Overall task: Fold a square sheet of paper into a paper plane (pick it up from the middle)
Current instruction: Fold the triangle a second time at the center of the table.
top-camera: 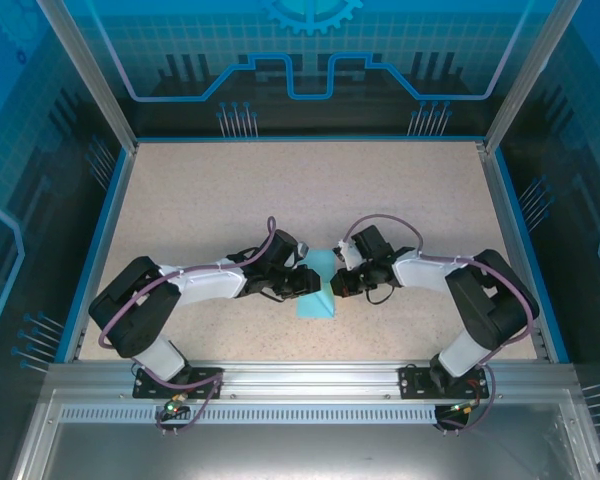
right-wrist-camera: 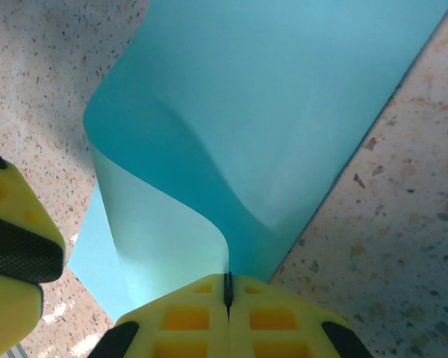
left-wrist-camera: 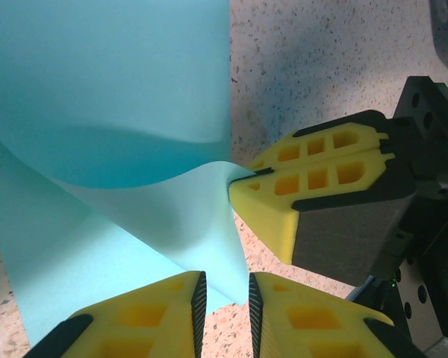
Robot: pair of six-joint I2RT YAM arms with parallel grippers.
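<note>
The square sheet of paper (top-camera: pixel 317 300), light blue, lies at the table's middle between my two grippers, with one side curled up off the surface. My right gripper (right-wrist-camera: pixel 227 287) is shut on the lifted edge of the sheet (right-wrist-camera: pixel 246 112), which rolls over in a soft bend. In the left wrist view the same right gripper (left-wrist-camera: pixel 241 181) pinches that edge. My left gripper (left-wrist-camera: pixel 224 298) stands open with a narrow gap, and a hanging corner of the sheet (left-wrist-camera: pixel 119 97) dips between its jaws without being clamped. From above, left gripper (top-camera: pixel 308 283) and right gripper (top-camera: pixel 338 283) nearly touch.
The speckled beige table (top-camera: pixel 280 200) stretches wide behind and beside the arms. Blue frame edges and glass walls (top-camera: pixel 110 200) border it on three sides. An aluminium rail (top-camera: pixel 300 375) with the arm bases runs along the near edge.
</note>
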